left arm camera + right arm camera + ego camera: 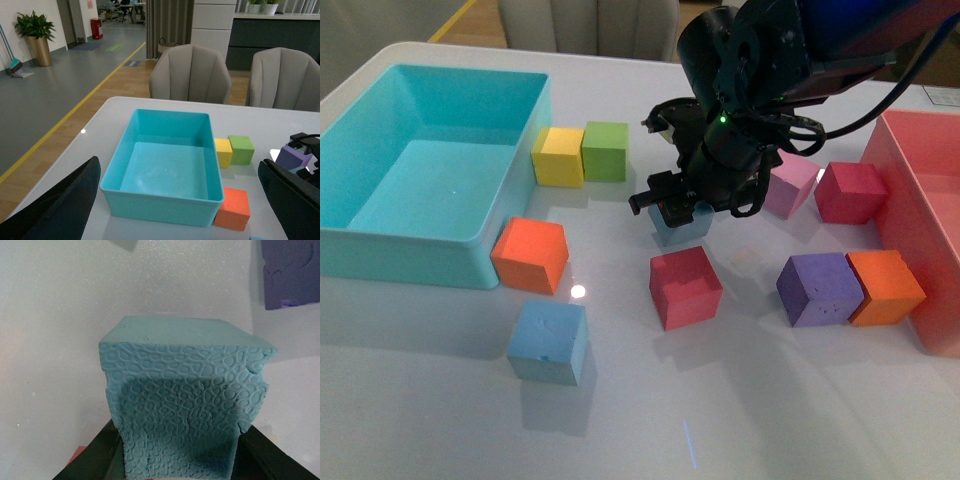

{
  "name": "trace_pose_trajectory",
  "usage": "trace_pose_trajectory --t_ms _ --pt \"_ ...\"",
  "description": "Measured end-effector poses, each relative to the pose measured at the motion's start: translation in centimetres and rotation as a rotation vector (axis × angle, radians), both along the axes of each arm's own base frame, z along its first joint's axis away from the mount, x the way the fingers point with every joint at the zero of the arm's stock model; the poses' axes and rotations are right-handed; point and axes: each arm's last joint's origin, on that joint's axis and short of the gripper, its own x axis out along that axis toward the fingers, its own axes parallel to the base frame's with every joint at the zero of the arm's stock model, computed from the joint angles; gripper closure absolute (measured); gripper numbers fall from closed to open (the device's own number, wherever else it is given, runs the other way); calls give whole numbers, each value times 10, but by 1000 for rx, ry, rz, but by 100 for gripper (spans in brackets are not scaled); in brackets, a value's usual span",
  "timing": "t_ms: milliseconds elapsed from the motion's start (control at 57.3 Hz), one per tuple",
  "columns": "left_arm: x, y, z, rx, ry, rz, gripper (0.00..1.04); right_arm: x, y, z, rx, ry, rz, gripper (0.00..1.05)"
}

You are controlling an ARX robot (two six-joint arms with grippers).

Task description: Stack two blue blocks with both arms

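Note:
One blue block (549,343) lies free on the white table near the front, left of centre. The other blue block (682,223) is between the fingers of my right gripper (678,208), which is opening around it mid-table; the arm hides most of it. In the right wrist view this block (182,405) fills the frame between the black fingers (97,455), over the table. My left gripper (185,200) is open and empty, its black fingers (60,205) framing the turquoise bin from above the table's left side.
A big turquoise bin (350,225) stands left, a pink bin (930,230) right. Around are yellow (558,156), green (605,150), orange (530,254), red (686,286), purple (819,288), orange (886,287), pink (792,182) and crimson (851,192) cubes.

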Motion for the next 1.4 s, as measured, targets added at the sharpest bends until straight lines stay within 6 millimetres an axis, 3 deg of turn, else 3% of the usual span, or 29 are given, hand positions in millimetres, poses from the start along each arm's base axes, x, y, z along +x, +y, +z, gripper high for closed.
trace_pose_trajectory --t_ms 174,489,611,768,837,907,1047,1152,1204,1291,1396 --pt "0 0 0 0 0 0 9 1 3 -2 0 -2 2 51" --pt "0 0 0 0 0 0 9 1 4 -4 11 -22 2 8" --pt "0 0 0 0 0 0 9 -1 1 -2 29 -39 5 9" --pt "0 0 0 0 0 0 9 -4 -11 29 110 -139 3 9" --pt "0 0 0 0 0 0 9 -10 -23 61 160 -258 -5 9" --pt "0 0 0 0 0 0 9 -22 -36 91 220 -364 -2 9" --pt "0 0 0 0 0 0 9 -52 -59 129 315 -509 -1 9" --pt "0 0 0 0 0 0 9 -92 -90 152 387 -626 -47 9" --pt "0 0 0 0 0 0 9 -106 -101 153 392 -667 -78 10" --pt "0 0 0 0 0 0 9 -133 -124 147 316 -939 -283 24" --pt "0 0 0 0 0 0 9 -166 -147 137 306 -1054 -368 42"
